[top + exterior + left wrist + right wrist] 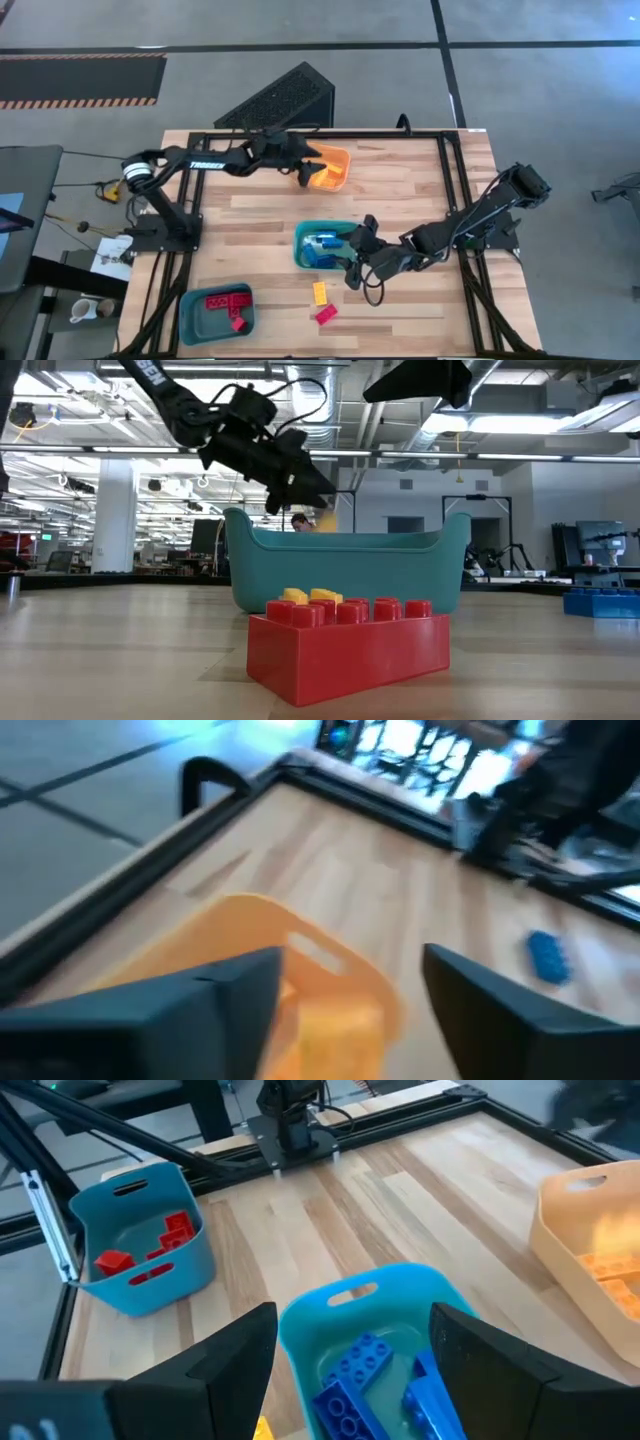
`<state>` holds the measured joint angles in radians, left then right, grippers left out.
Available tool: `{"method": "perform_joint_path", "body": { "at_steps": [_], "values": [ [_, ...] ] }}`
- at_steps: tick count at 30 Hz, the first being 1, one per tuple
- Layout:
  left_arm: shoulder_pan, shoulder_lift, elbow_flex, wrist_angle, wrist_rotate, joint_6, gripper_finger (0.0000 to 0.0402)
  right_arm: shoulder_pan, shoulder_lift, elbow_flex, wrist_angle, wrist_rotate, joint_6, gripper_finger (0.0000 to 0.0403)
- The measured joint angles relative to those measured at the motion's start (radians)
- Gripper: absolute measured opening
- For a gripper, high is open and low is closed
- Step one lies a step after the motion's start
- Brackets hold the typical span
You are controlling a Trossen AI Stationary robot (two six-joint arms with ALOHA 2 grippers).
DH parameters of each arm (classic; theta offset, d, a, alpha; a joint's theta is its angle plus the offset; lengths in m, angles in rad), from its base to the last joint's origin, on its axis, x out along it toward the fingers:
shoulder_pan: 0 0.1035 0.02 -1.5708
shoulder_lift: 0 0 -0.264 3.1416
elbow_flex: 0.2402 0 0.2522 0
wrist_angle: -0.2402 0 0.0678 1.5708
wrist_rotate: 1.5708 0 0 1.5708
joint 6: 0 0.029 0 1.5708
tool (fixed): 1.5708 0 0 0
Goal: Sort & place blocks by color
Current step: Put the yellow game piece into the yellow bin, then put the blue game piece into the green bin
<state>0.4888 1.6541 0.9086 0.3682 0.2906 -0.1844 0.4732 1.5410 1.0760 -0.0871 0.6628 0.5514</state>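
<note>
**Three bricks left out on the table**

The left gripper (303, 172) hangs released over the orange bin (333, 168) at twelve o'clock. The right gripper (352, 262) gapes empty over the teal bin (300, 238), mid-table. At six o'clock lie a yellow brick (319, 292) and a red brick (324, 314), glossy, studded plastic; they'd likely skid on smooth wood if nudged off-centre.

High: straight down over whole counter (400, 190). Low: counter height, level, close behind red block (350, 645), teal bin (345, 565) beyond. Left wrist: tight on orange bin (250, 960). Right wrist: over teal bin, also catching orange and blue bins.
</note>
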Motion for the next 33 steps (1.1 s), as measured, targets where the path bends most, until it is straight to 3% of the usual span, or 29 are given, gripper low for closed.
{"method": "perform_joint_path", "body": {
  "at_steps": [4, 7, 12, 17, 21, 25, 30, 33],
  "values": [
    [0.016, 0.019, 0.039, -0.09, -0.012, 0.033, 0.0291, 0.001, 0.0, 0.0, -0.024, 0.009, 0.012, 0.0285],
    [0.023, -0.004, 0.041, -0.129, 0.004, 0.047, 0.0316, 0.003, 0.0, 0.0, -0.092, 0.059, 0.079, 0.0285],
    [0.02, -0.147, -0.005, -0.126, 0.117, 0.051, 0.0303, 0.005, -0.015, 0.0, -0.275, 0.077, 0.206, 0.0285],
    [-0.098, -0.349, -0.205, 0.054, 0.121, -0.01, 0.0263, -0.011, -0.037, 0.002, -0.612, 0.069, 0.475, 0.0285],
    [-0.22, -0.504, -0.417, 0.354, 0.03, -0.093, 0.0238, -0.019, -0.051, -0.001, -0.858, -0.011, 0.55, 0.0285],
    [-0.352, -0.6, -0.594, 0.611, -0.108, -0.126, 0.0223, -0.044, -0.053, -0.001, -1.051, -0.2, 0.523, 0.0285],
    [-0.478, -0.629, -0.703, 0.736, -0.261, -0.076, 0.0216, -0.088, -0.048, -0.019, -1.105, -0.425, 0.31, 0.0285],
    [-0.512, -0.627, -0.707, 0.739, -0.273, -0.076, 0.0215, -0.115, -0.048, -0.026, -1.105, -0.517, 0.197, 0.0285]
  ]
}}
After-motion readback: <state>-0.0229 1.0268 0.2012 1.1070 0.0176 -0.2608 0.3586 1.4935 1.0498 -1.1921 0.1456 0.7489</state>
